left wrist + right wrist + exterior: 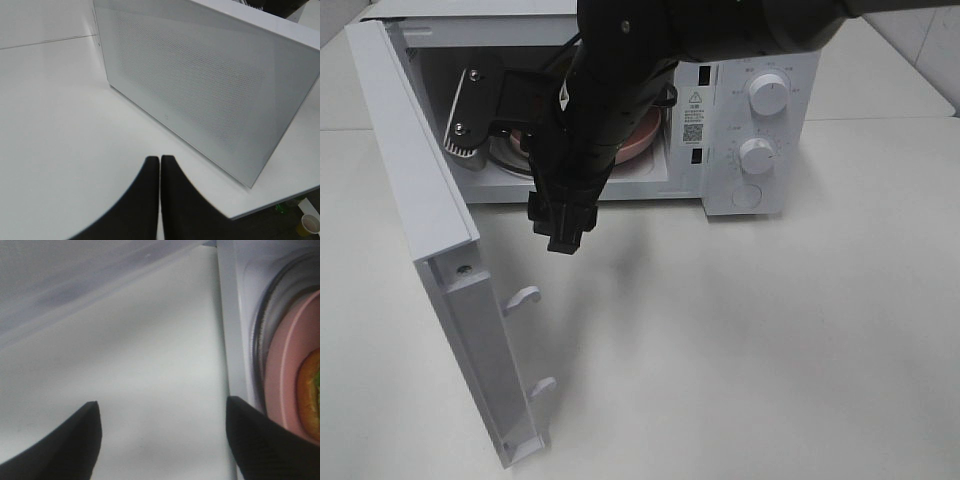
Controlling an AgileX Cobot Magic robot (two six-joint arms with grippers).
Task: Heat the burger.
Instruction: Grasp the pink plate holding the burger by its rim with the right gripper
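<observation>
The burger (310,390) shows only in the right wrist view, as a golden-brown edge with a bit of green. It lies on a pink plate (284,365) on the glass turntable (261,325) inside the open microwave (750,120). In the high view my right arm hides the burger and only the plate's rim (645,135) shows. My right gripper (560,225) hangs open and empty over the table just in front of the oven's opening; it also shows in the right wrist view (162,435). My left gripper (160,167) is shut and empty, low over the table beside the door's outer face.
The microwave door (430,200) stands swung open to the left, with two latch hooks (525,297) on its free edge; its perforated outer face (200,85) shows in the upper right of the left wrist view. Two knobs (768,95) are on the oven's right panel. A paper cup (310,224) lies beyond the table edge.
</observation>
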